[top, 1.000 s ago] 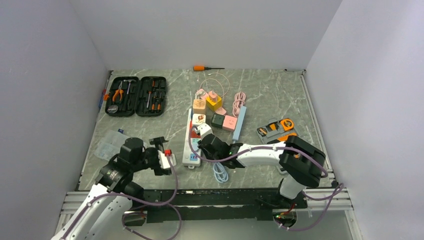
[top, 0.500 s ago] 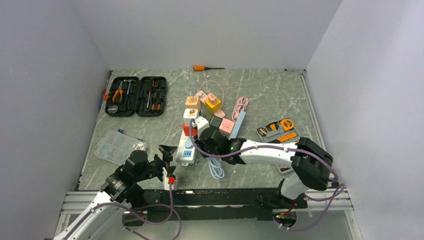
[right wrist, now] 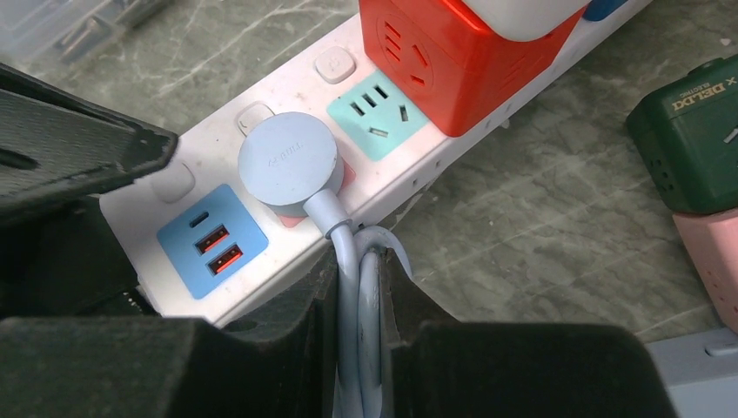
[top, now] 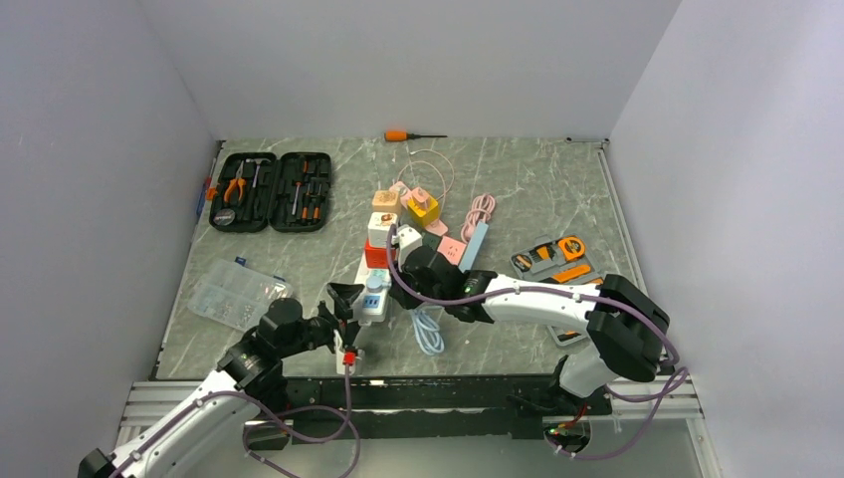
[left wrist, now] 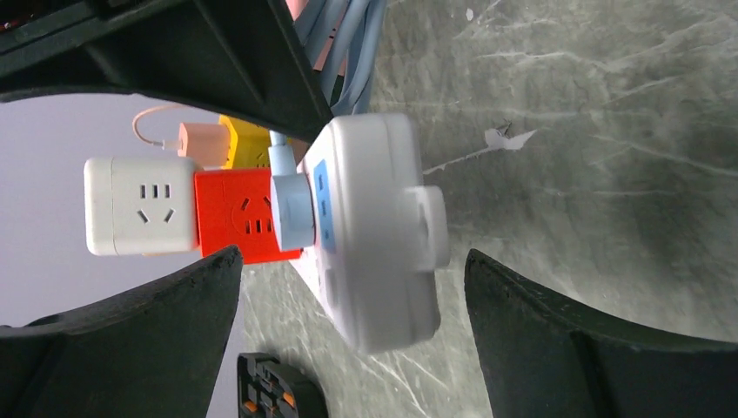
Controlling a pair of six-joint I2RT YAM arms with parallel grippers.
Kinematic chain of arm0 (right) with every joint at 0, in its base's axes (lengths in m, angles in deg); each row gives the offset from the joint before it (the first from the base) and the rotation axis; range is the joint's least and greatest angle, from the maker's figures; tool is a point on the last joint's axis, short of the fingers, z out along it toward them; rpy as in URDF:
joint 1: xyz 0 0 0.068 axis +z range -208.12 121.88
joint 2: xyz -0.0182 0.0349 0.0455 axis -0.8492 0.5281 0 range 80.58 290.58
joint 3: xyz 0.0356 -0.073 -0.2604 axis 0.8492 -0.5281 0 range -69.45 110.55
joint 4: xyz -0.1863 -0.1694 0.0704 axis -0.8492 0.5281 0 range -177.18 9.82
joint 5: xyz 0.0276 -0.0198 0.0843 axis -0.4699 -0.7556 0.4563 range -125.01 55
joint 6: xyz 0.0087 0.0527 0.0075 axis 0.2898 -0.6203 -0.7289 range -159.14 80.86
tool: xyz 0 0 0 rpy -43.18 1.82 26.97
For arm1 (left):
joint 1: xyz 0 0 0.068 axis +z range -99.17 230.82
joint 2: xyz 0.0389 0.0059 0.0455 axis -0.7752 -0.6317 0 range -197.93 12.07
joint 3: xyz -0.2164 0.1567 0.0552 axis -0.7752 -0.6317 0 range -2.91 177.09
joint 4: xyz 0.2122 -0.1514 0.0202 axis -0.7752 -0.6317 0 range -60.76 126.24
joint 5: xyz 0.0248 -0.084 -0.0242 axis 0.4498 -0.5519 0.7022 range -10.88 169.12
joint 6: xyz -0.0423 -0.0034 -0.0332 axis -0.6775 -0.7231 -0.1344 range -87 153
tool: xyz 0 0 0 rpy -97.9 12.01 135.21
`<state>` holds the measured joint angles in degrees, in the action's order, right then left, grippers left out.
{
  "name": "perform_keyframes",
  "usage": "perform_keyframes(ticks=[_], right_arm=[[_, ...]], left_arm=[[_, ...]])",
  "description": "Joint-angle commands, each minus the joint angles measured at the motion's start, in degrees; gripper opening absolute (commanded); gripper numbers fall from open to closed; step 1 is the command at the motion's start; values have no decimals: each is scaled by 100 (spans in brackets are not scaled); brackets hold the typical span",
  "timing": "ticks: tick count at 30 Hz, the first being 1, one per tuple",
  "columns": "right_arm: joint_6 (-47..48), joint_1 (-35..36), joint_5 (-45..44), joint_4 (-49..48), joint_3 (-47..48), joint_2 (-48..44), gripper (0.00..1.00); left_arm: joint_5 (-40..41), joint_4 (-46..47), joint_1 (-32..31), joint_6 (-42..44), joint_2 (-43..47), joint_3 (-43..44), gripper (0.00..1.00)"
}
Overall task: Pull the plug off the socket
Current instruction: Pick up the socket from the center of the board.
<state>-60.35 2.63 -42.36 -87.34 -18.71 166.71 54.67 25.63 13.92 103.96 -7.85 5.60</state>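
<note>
A white power strip (top: 363,269) is tilted, its near end lifted off the marble table, with a red cube adapter (top: 376,255) and a white cube (top: 381,229) stacked on it. A round light-blue plug (right wrist: 289,159) sits fully in a socket near the strip's USB end; it also shows in the top view (top: 375,286). My right gripper (right wrist: 358,287) is shut on the plug's blue cable (right wrist: 344,231), just below the plug. My left gripper (left wrist: 352,259) is open, its fingers (left wrist: 592,340) on either side of the strip's end (left wrist: 383,252) without touching it.
An open black tool case (top: 271,191) and a clear parts box (top: 229,296) lie to the left. Yellow (top: 425,207), green (right wrist: 696,139) and pink (top: 454,246) adapters, a pink cable (top: 478,207) and an orange-grey tool set (top: 552,259) lie right of the strip. The blue cable coils (top: 430,334) near the front.
The strip has tilted up at its near end with my right gripper on the cable. My left arm has swung lower and its open gripper now faces the strip's near end.
</note>
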Motion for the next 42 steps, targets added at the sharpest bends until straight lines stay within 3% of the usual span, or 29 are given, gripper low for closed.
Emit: perform_keyframes(ticks=[1, 3, 5, 9, 12, 15, 19, 20, 22, 32, 42], right_arm=[[-421, 18, 591, -1245, 147, -505, 0], [-419, 10, 633, -1246, 109, -530, 0], [-387, 16, 622, -1224, 50, -577, 0], [-329, 14, 636, -1183, -150, -666, 0], [-273, 10, 570, -1204, -387, -749, 0], [-132, 13, 331, -1117, -557, -761, 10], [217, 14, -217, -803, -553, -647, 57], [301, 16, -329, -755, -537, -631, 66], [502, 23, -666, -611, -523, -652, 73], [1496, 539, -1927, -467, -214, -572, 76], [2418, 1360, -3463, -999, 207, 461, 66]], left_arm=[[161, 1738, -161, 154, -326, -378, 99], [394, 2169, -192, 75, -598, -354, 95], [677, 2464, -236, -40, -861, -257, 82], [1003, 2873, -277, -135, -989, -165, 31], [1009, 2937, -309, -111, -855, -164, 15], [1008, 2724, -354, -117, -703, -74, 13], [993, 2411, -416, -30, -564, 45, 10], [976, 2334, -418, 36, -538, 84, 9], [924, 2163, -429, 144, -514, 157, 8], [738, 952, -439, 796, -918, 877, 10], [736, 523, -488, 876, -982, 1191, 11]])
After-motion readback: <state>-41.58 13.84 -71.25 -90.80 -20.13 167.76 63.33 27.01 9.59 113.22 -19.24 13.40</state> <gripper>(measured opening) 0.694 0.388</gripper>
